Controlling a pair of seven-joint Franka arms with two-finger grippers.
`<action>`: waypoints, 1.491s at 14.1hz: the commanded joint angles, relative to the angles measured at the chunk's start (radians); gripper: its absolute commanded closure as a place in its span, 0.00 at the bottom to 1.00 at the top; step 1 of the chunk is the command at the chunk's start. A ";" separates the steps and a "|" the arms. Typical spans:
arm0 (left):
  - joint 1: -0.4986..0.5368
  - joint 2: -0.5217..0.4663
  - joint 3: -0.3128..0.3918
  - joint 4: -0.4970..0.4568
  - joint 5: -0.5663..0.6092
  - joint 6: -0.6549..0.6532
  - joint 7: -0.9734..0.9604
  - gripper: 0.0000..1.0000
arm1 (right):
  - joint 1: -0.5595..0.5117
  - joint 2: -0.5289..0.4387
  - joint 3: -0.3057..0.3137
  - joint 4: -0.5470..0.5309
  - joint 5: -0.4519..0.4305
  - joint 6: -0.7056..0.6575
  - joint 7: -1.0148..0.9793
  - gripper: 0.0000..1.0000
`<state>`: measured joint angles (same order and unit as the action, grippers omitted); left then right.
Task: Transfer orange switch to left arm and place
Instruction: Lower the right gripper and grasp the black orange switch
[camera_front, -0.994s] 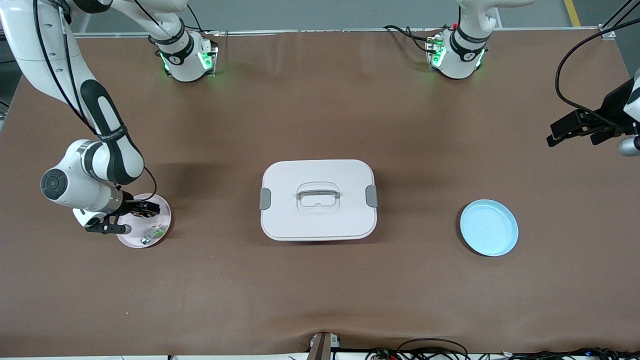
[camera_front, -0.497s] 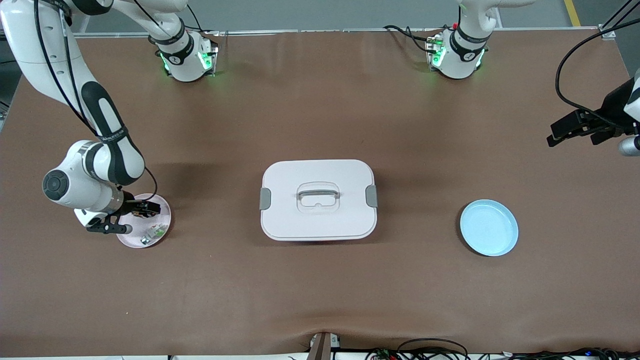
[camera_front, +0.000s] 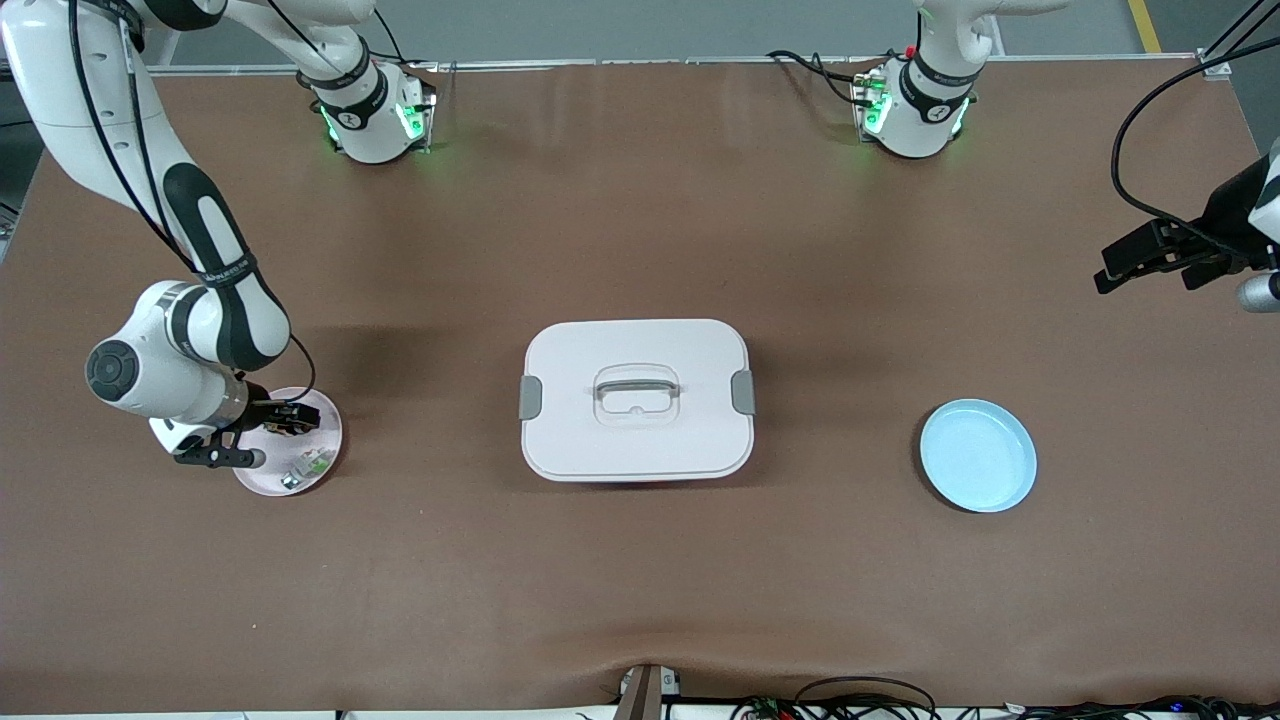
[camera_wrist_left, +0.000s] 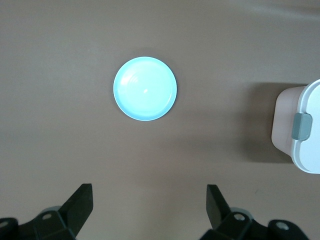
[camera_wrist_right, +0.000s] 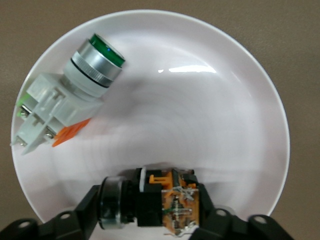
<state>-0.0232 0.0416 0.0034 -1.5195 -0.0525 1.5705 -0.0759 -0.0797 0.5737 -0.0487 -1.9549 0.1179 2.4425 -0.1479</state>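
**A:** Right claw (camera_wrist_right: 150, 210) is down in the pink plate (camera_front: 325, 440) at the right arm's end of the table (camera_front: 640, 600), and its fingers are closing on the orange switch (camera_wrist_right: 155, 202). You see it?

**B:** I do. From the right wrist view the switch lies on its side between the two fingers (camera_wrist_right: 87, 205), dark body, orange block end showing, resting at the plate's rim area. In the front view it is just a dark speck (camera_front: 285, 420) under the wrist.

**A:** And the neighbour in the same plate?

**B:** The green-and-white part (camera_wrist_right: 70, 100), silver collar, green cap, white block. It lies apart from the switch, not touching it or the claw. In the front view it sits nearer the camera than the claw (camera_front: 305, 468).

**A:** Middle of the table?

**B:** The box (camera_front: 637, 400), white, lid on, grey handle on top, grey clips on both short sides. It stands between the pink plate and the blue plate (camera_front: 978, 455).

**A:** The left arm?

**B:** Waiting. Left claw (camera_wrist_left: 150, 205) hangs high over the left arm's end of the table, fingers spread wide apart, nothing between them. Its wrist view looks straight down on the blue plate (camera_wrist_left: 145, 88), with a corner of the box (camera_wrist_left: 300, 127) at the edge.

**A:** Blue plate's contents?

**B:** Just its pale surface showing.
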 joint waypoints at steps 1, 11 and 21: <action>0.003 0.003 -0.003 0.015 0.023 -0.006 0.002 0.00 | 0.000 0.005 0.003 0.010 0.020 -0.014 -0.015 1.00; -0.001 0.003 -0.003 0.015 0.023 -0.004 0.004 0.00 | -0.015 -0.002 0.001 0.151 0.026 -0.253 -0.004 1.00; 0.006 0.003 -0.002 0.015 0.023 -0.004 0.005 0.00 | -0.012 -0.017 0.003 0.327 0.055 -0.575 0.212 1.00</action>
<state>-0.0210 0.0416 0.0040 -1.5193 -0.0525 1.5705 -0.0759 -0.0873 0.5715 -0.0531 -1.6409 0.1409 1.9130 0.0086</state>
